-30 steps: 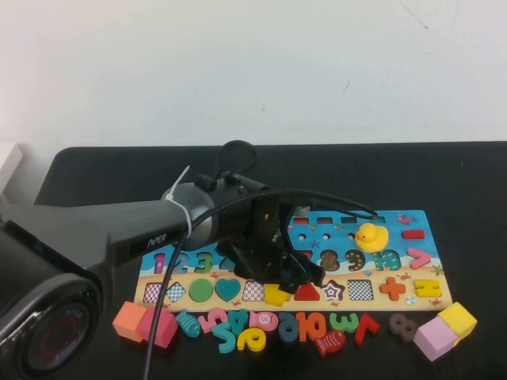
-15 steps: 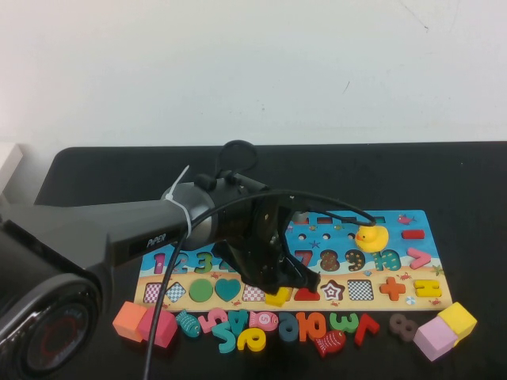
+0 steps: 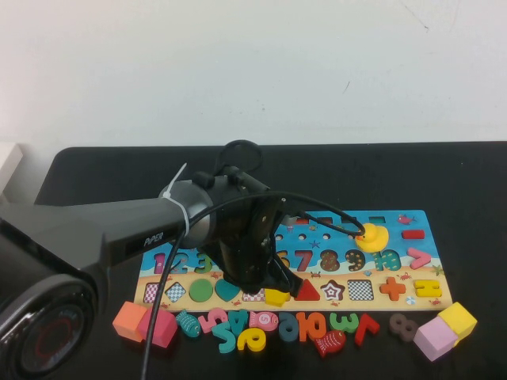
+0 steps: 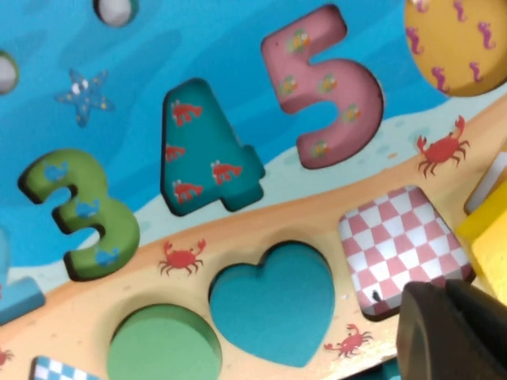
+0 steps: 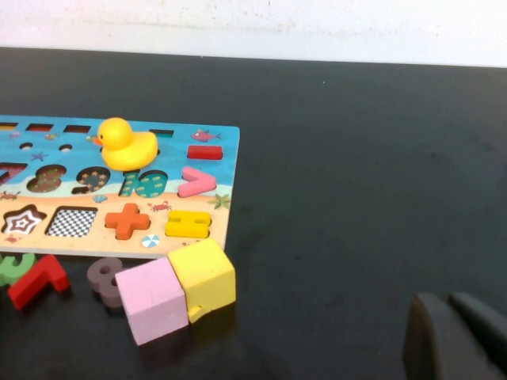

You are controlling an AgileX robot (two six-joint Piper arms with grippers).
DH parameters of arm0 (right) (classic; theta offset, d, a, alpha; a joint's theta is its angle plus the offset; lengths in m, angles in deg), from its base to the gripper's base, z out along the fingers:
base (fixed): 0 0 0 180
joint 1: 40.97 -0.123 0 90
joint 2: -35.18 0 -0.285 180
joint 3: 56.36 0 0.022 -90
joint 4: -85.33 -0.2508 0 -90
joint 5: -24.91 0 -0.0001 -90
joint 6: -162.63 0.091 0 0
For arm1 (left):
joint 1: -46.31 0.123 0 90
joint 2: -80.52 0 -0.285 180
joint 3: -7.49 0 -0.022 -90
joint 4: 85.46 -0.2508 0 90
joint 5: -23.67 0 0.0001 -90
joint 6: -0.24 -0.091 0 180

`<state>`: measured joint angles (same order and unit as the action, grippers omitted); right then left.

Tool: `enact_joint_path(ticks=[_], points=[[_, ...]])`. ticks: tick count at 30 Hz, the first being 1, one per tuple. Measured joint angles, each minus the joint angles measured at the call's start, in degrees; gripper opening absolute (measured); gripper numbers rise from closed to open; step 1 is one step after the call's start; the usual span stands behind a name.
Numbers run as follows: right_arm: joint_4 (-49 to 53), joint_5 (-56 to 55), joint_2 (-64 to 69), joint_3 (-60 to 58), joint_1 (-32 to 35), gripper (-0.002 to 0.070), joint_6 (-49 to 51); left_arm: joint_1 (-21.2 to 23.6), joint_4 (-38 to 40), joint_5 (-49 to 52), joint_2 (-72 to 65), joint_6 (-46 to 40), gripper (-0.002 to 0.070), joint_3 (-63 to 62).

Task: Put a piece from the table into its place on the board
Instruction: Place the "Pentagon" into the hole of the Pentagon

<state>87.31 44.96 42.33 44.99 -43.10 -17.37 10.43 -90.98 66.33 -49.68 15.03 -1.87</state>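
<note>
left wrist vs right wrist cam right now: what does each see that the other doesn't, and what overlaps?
Left wrist only: the green 3, teal 4 and pink 5, the teal heart, an empty checkered slot, and an edge of the yellow piece beside the left gripper.

Right wrist only: the rubber duck on the board, the pink cube and yellow cube touching on the table, and the right gripper parked apart from the board.

Both: the board, different ends.

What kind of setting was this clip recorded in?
Probably a lab test bench: a black table against a bare white wall, with a wooden number puzzle board, a yellow pentagon piece and a rubber duck. The left gripper hangs over the board; the right gripper is parked off-board.
</note>
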Motion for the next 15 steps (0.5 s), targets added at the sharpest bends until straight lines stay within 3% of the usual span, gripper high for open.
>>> enact_joint_path(ticks=[15], points=[[0.0,0.0,0.0,0.0,0.0,0.0019,0.0,0.0,3.2,-0.7,-1.5,-0.6,0.0,0.0]])
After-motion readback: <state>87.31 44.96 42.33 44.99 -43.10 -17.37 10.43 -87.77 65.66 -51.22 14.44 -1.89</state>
